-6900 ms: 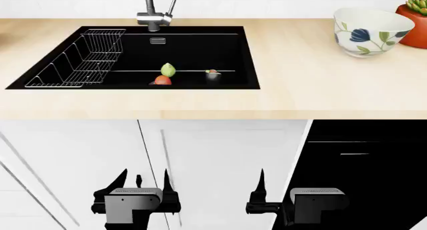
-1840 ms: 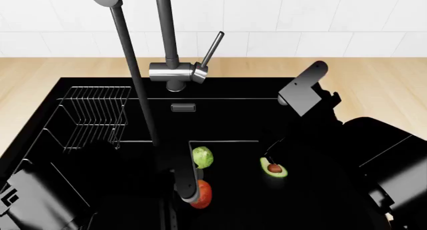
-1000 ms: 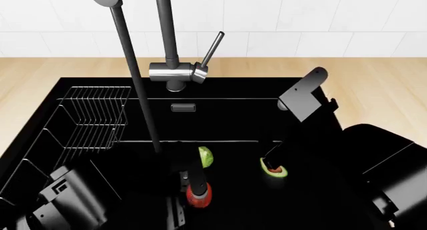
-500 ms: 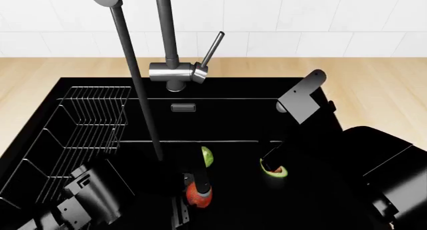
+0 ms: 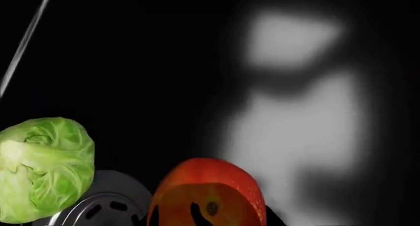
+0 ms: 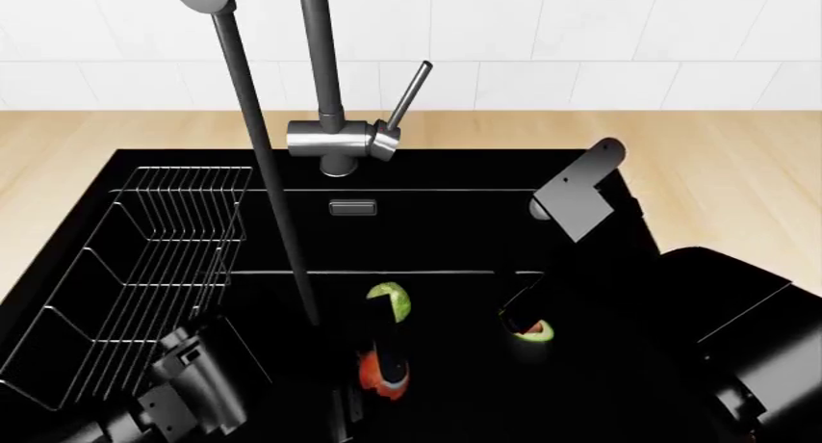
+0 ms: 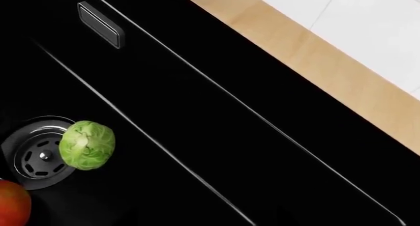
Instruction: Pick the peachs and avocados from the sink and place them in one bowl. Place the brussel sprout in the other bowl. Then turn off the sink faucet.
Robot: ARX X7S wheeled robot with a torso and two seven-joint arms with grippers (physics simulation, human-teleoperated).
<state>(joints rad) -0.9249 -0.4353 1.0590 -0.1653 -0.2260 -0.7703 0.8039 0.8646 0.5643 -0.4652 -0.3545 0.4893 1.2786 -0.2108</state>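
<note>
You have 1 peach (image 6: 383,377), 1 brussel sprout (image 6: 397,301) and 1 avocado half (image 6: 536,332) in the sink (image 6: 424,221), plus 1 wire rack (image 6: 154,260) and 1 faucet (image 6: 337,140).

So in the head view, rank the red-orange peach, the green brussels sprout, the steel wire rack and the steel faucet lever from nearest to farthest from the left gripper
1. Round red-orange peach, right at the left gripper, low in the black sink.
2. Leafy green brussels sprout, just beyond the peach.
3. Steel wire rack, off on the sink's left side.
4. Thin steel faucet lever, up behind the sink, farthest.
</note>
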